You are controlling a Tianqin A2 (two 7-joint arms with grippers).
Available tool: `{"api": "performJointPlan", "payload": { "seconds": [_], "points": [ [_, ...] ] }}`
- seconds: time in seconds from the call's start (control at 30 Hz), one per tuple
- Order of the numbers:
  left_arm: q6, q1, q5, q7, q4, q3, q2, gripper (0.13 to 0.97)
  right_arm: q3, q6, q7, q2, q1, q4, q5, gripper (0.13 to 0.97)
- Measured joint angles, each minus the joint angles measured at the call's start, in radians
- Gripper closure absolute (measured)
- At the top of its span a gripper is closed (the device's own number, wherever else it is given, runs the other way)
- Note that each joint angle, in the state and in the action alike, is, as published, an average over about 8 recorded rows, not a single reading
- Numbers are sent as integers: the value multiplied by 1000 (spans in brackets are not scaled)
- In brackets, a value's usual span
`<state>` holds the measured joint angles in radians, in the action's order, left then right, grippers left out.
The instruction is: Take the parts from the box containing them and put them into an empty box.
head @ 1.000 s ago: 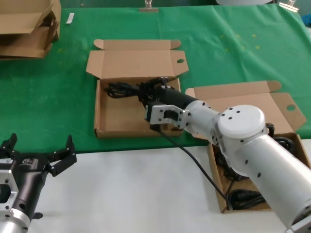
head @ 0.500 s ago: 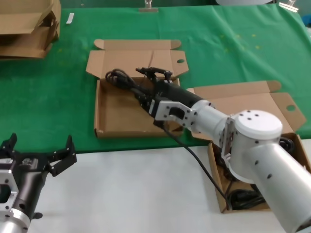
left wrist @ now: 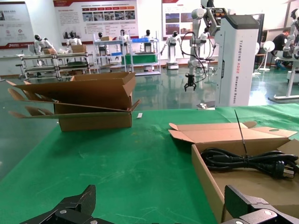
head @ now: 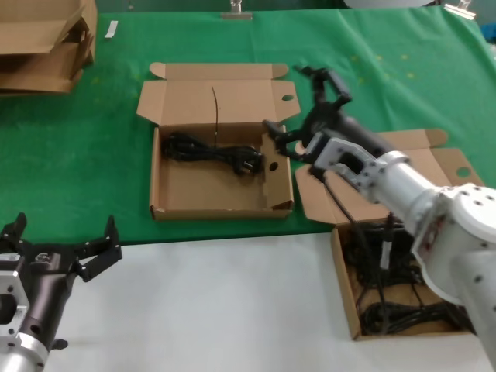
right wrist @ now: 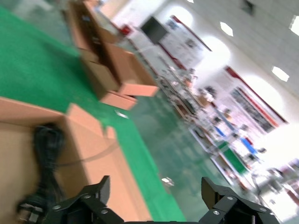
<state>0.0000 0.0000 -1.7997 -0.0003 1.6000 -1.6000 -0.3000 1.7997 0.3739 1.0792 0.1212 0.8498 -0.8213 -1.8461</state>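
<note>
One cord (head: 215,151) in left box (head: 167,198); more cords (head: 387,267) in right box (head: 350,310); right claw (head: 308,103) open, empty.

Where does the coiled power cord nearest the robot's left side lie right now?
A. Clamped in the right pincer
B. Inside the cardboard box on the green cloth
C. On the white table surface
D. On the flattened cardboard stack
B: the power cord rests on the floor of the open box, while the right pincer hangs open and empty above the green cloth.

The right gripper (head: 308,105) is out of the left box (head: 159,178), raised by its right edge, fingers now spread and empty. The cord (head: 213,151) now lies inside, released.
</note>
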Motion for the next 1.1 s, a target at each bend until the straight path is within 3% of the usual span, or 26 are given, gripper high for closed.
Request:
{"api": "performJointPlan", "payload": {
  "seconds": [0.27, 0.57, 0.87, 1.1],
  "points": [
    [0, 0, 0, 0, 0, 0, 0, 132, -44, -5, 0, 14, -30, -40, -26, 338],
    [0, 0, 0, 0, 0, 0, 0, 132, -52, -24, -54, 22, -71, -77, -23, 205],
    [0, 0, 0, 0, 0, 0, 0, 132, -69, -64, -172, 40, -161, -158, -15, 138],
    [0, 0, 0, 0, 0, 0, 0, 132, -84, -98, -272, 56, -237, -227, -8, 134]
  ]
}}
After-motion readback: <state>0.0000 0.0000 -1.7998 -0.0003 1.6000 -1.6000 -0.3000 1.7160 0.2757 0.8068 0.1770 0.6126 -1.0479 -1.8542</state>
